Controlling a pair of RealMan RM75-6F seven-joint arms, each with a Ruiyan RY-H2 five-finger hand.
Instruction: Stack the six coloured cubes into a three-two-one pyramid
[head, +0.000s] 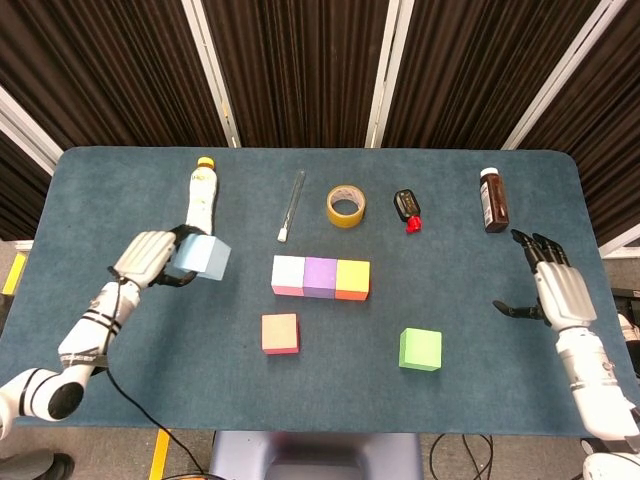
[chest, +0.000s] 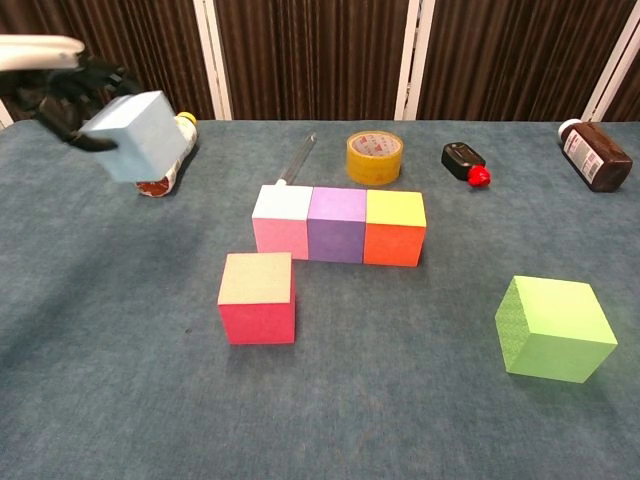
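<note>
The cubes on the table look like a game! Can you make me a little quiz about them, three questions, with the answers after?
1. True or false: the left hand holds the light blue cube up off the table.
2. Which cube sits in the middle of the row of three? A) the green cube B) the purple cube C) the yellow-topped orange cube
3. Fill in: the right hand holds ____.

Key: 1 true; 2 B; 3 nothing, its fingers are spread.
</note>
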